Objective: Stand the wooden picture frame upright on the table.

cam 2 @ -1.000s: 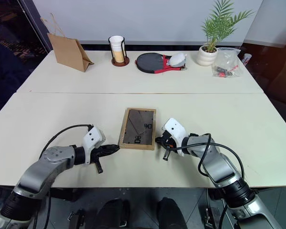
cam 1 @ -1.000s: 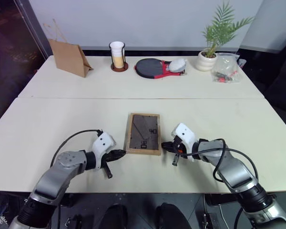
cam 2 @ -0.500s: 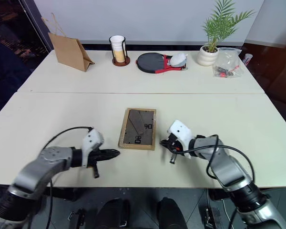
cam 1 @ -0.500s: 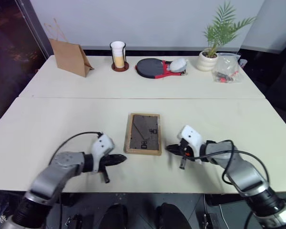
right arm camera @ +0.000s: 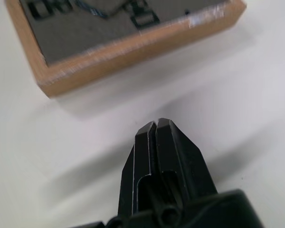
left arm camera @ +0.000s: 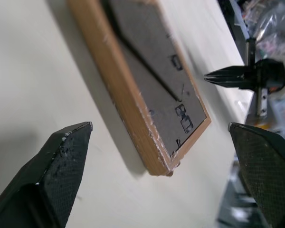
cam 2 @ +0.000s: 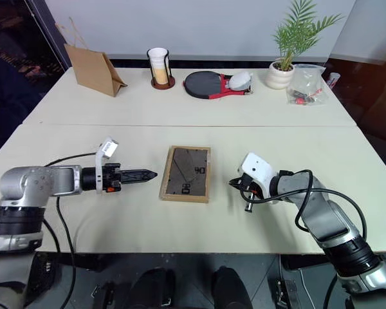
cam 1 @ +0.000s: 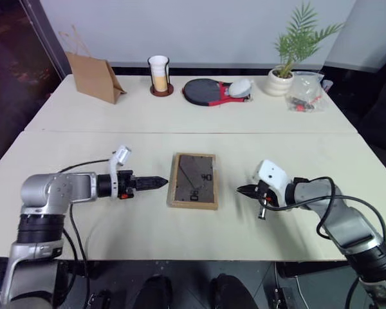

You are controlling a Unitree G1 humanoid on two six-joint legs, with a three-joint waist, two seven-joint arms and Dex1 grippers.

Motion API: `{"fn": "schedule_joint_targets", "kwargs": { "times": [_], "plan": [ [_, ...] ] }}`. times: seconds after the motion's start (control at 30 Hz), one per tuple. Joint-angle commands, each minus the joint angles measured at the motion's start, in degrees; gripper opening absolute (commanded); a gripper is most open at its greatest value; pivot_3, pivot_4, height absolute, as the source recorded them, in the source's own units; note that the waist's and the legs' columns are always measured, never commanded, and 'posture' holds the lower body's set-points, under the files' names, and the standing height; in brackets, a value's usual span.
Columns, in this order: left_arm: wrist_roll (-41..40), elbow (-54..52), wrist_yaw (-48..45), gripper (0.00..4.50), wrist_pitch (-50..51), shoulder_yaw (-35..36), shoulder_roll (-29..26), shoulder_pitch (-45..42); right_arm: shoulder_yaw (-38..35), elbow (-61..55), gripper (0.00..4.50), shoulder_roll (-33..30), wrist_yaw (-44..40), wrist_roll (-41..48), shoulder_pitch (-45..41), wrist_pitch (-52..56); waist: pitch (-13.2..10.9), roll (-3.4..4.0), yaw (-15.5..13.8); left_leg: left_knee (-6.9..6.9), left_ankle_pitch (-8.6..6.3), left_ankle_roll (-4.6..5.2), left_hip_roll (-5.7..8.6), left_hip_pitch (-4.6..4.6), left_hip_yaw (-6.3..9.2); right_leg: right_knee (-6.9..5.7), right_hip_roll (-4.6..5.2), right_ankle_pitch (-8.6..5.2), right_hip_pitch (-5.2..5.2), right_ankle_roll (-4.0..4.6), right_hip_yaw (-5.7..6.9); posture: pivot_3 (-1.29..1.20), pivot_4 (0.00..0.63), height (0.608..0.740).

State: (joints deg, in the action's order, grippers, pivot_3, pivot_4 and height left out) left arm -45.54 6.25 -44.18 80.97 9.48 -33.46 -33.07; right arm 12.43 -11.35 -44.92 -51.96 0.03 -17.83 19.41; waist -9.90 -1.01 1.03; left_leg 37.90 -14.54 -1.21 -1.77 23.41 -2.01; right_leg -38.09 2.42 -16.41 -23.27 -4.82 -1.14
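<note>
Your frame lies flat on the desk, no hand touching it.
The desk [cam 1: 83, 116] carries the wooden picture frame [cam 1: 193, 180] on its near section. Your left hand [left arm camera: 161, 175] stands spread beside one frame edge; your right hand [cam 1: 240, 190] is pinched closed, near the opposite edge.

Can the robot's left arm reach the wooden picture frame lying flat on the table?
Probably yes. The left end effector is open, pointing at the wooden picture frame with bare table between them.
</note>
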Motion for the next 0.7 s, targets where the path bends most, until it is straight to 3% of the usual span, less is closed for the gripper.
{"fn": "schedule_joint_targets", "kwargs": {
  "times": [0.03, 0.2, 0.7],
  "plan": [
    [-0.68, 3.67, 3.67, 4.44, 5.46, 2.42, 2.96, -4.06, 1.22, 1.65, 0.00, 2.92, 0.95, -0.85, -2.89, -0.42, 0.00, 0.00, -0.02, 0.00, 0.00, 0.00, -0.01, 0.00, 0.01, -0.01, -0.01, 0.00, -0.01, 0.00, 0.00, 0.00, 0.150, 0.740],
    [-0.18, 3.91, 6.44, 4.44, 9.58, 1.22, 6.39, -5.49, 4.25, 2.52, 0.00, 5.90, 0.65, -2.35, -4.80, 0.15, 0.00, -0.01, -0.10, 0.00, 0.00, -0.01, -0.02, 0.01, 0.02, -0.01, 0.03, 0.00, -0.01, 0.00, -0.01, 0.00, 0.150, 0.740],
    [0.54, 5.39, 5.08, 4.44, 6.62, -0.33, 7.39, -3.06, 9.60, 2.43, 0.00, 15.14, -0.39, -3.05, -9.82, 2.04, 0.00, 0.00, -0.14, 0.00, 0.04, -0.07, -0.03, -0.02, 0.03, -0.06, 0.11, 0.01, 0.01, 0.01, -0.01, 0.00, 0.150, 0.740]
  ]
}}
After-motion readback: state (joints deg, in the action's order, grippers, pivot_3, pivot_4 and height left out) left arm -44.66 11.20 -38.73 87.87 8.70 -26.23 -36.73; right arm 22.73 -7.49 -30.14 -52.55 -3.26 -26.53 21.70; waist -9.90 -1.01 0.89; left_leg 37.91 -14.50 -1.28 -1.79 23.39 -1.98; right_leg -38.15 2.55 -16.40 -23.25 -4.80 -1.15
